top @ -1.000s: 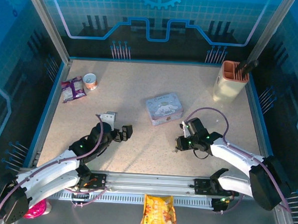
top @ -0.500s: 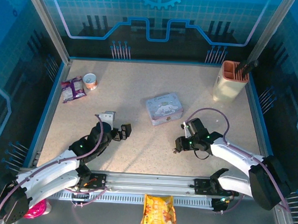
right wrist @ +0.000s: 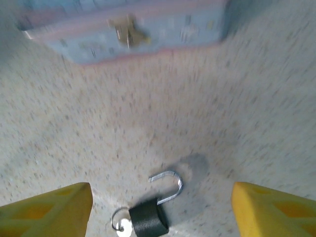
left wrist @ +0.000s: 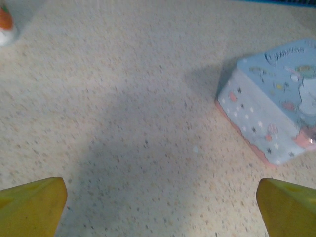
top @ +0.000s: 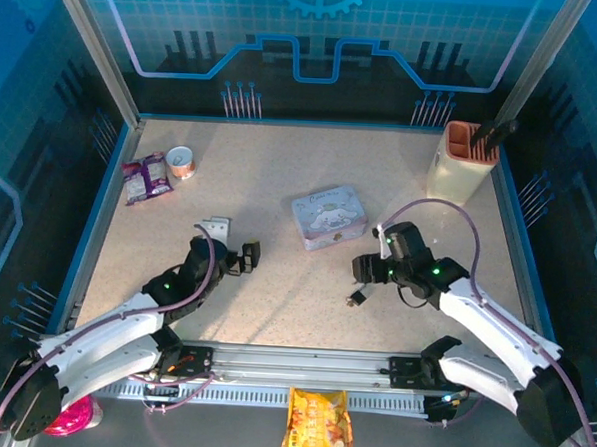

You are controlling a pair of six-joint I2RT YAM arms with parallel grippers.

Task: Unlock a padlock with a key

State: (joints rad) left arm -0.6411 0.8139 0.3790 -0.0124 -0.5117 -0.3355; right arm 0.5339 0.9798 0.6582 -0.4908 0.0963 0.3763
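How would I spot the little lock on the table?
Find the pale blue cartoon tin near the middle of the table. Toward the near edge, beside the right hand, lies the padlock. It is tiny and dark, with an open silvery loop.

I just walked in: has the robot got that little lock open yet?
It looks done: the small dark padlock lies on the speckled table with its thin silvery shackle swung free at one end, and what looks like a silvery key at its base. Nothing is in hand: the right claw stands open over it, gripping nothing. Little seems left, perhaps only drawing the arms back.
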